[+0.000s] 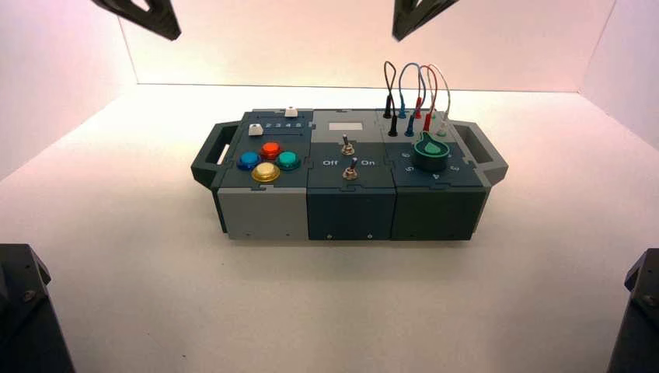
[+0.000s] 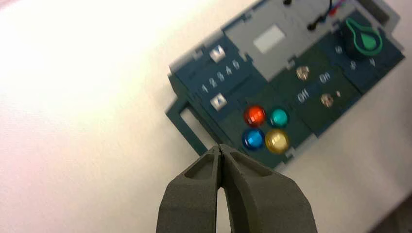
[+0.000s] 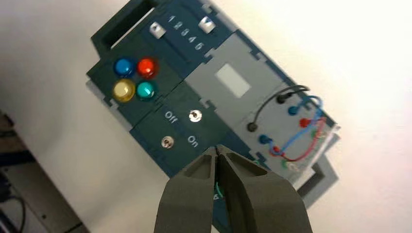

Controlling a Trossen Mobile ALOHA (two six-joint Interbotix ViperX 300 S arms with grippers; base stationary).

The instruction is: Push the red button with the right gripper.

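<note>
The red button (image 1: 270,149) sits on the left part of the box's top, the rear one of a diamond of dome buttons with blue (image 1: 249,160), teal (image 1: 288,160) and yellow (image 1: 265,172). It also shows in the right wrist view (image 3: 146,67) and in the left wrist view (image 2: 254,115). My right gripper (image 3: 216,148) is shut and empty, held high above the box's right half, well apart from the red button; it shows at the top of the high view (image 1: 398,35). My left gripper (image 2: 221,148) is shut and empty, high off the box's left end (image 1: 172,35).
The box (image 1: 264,214) has two toggle switches (image 1: 349,145) marked Off and On in its middle. A green knob (image 1: 430,149) and looped wires (image 1: 416,85) are on its right. Two white slider keys (image 1: 256,130) sit behind the buttons. Handles (image 1: 211,151) stick out at both ends.
</note>
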